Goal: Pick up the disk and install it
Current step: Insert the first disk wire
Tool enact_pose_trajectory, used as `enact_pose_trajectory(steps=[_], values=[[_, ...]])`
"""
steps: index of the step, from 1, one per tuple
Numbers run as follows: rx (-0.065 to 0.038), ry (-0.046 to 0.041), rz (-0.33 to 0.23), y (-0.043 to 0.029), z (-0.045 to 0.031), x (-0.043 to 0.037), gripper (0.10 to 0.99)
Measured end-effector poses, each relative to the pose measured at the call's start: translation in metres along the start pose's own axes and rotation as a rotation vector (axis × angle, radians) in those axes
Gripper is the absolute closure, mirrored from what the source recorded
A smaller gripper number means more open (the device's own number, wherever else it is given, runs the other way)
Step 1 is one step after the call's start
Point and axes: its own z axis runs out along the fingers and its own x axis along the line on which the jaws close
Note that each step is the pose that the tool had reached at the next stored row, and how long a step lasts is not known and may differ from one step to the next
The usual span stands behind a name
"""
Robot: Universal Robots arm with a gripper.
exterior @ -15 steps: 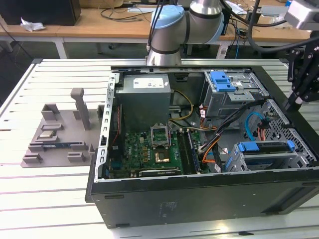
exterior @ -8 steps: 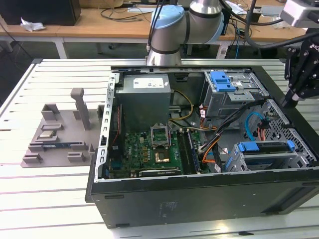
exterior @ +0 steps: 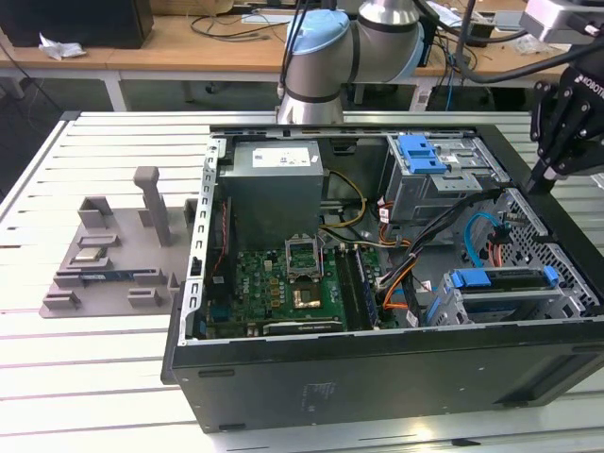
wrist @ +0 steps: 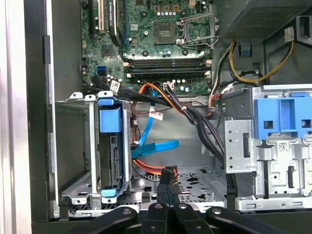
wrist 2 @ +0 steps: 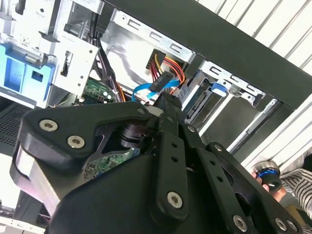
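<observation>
The flat drive in its bright blue plastic carrier point(wrist: 110, 146) sits slotted in the grey metal cage; rigid, weighty, fragile, best gripped by its frame edges; jaws clenched, empty.

The case point(exterior: 377, 382) is matt black metal outside, with bare grey sheet metal in its drive cage point(wrist: 78, 146). The disk point(wrist: 111, 146) sits in a glossy blue plastic carrier. The motherboard point(wrist: 161, 44) is green with shiny metal sockets. The gripper point(exterior: 545, 175) looks matt black, with bright screw heads in the second wrist view. The table point(exterior: 85, 368) is pale, smooth slatted metal; the fixture point(exterior: 113, 255) is dull grey plastic.
</observation>
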Motion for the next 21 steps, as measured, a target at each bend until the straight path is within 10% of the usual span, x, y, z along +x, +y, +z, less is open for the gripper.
enact_pose_trajectory(steps=[8, 9, 11, 21], values=[[0.000, 0.0007, 0.000, 0.0001, 0.0045, -0.0066, 0.973], [0.000, 0.0009, 0.000, 0.0001, 0.0044, -0.0066, 0.733], [0.000, 0.0072, 0.000, 0.0001, 0.0048, -0.0067, 0.667], [0.000, 0.0141, 0.000, -0.0003, 0.0258, -0.0069, 0.667]])
